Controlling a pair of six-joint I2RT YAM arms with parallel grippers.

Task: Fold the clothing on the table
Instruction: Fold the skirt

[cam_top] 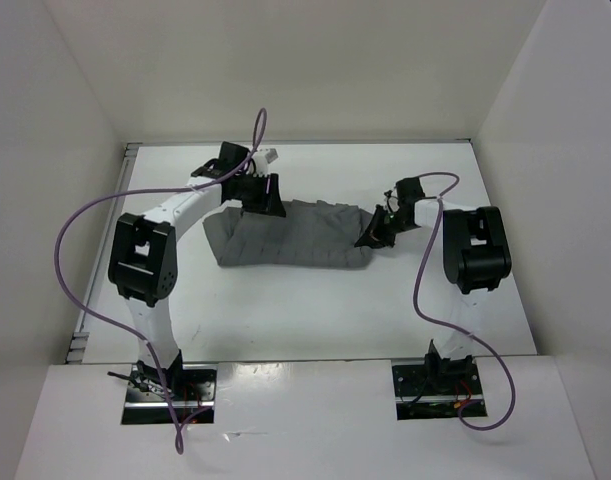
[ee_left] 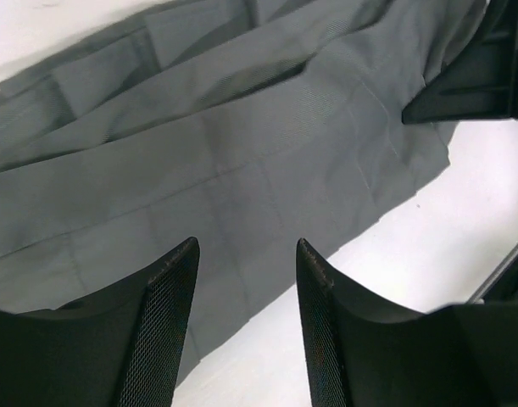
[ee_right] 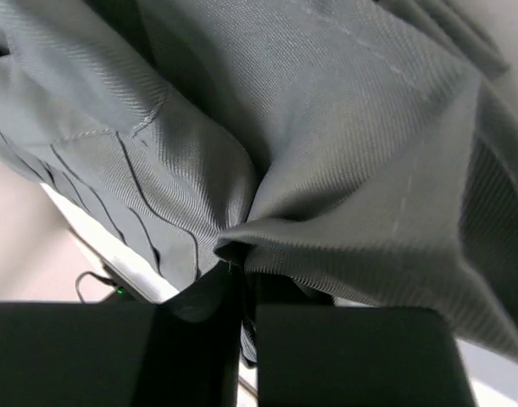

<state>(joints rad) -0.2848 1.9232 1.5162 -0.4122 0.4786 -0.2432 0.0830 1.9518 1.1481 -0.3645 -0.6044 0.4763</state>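
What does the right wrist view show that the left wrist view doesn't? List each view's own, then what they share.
Only the right wrist view: a close-up of the right gripper shut on a bunched fold of the grey pleated soft-fabric skirt, with stitched pleats beside the pinch.
Only the left wrist view: the left gripper, jaws apart with nothing between them, over the skirt's flat edge, and a broad bare patch of the smooth white table.
Both: the grey skirt fabric filling most of the frame.

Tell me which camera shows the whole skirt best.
The top view: the whole skirt lies in frame. The left wrist sees only one flat part, the right wrist only bunched fabric.
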